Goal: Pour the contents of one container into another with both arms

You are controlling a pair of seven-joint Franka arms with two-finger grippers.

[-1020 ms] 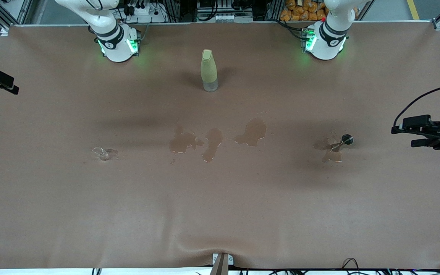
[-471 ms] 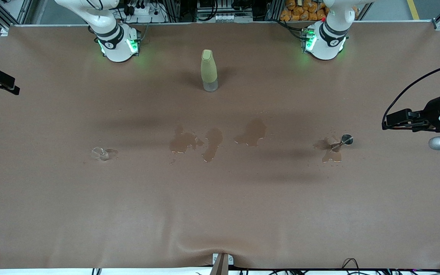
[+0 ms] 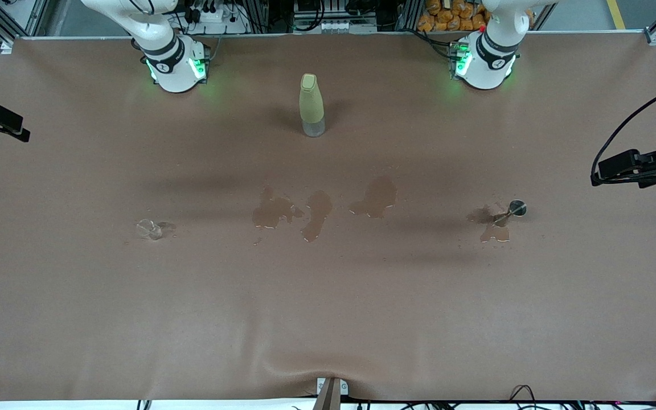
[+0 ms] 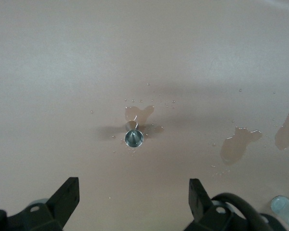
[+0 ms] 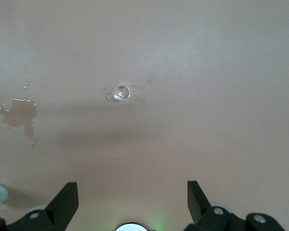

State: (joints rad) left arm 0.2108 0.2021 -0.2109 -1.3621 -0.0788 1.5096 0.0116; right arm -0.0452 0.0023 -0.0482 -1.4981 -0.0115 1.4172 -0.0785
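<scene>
The brown tabletop [image 3: 328,319] carries several wet patches [image 3: 316,212] across its middle. A tall yellow-green bottle [image 3: 311,105] stands upright between the two arm bases, well apart from everything else.

The left gripper [image 4: 132,204] hangs high over the left arm's end of the tabletop, its fingers spread wide apart and holding nothing. In the left wrist view the stemmed vessel [image 4: 134,138] sits on the tabletop below it, untouched. The right gripper [image 5: 130,202] hangs over the right arm's end, also spread wide and empty, with the glass cup [image 5: 121,93] on the tabletop below, well clear of it.

The stemmed vessel [image 3: 512,210] stands toward the left arm's end, beside a small puddle [image 3: 493,228]. From the front it shows its round grey mouth [image 3: 517,208], and its thin body runs down from it toward the puddle; the left wrist view looks straight into the mouth. The glass cup [image 3: 149,229] rests toward the right arm's end, about as near the front camera as the vessel; which way its mouth faces is too faint to tell.
</scene>
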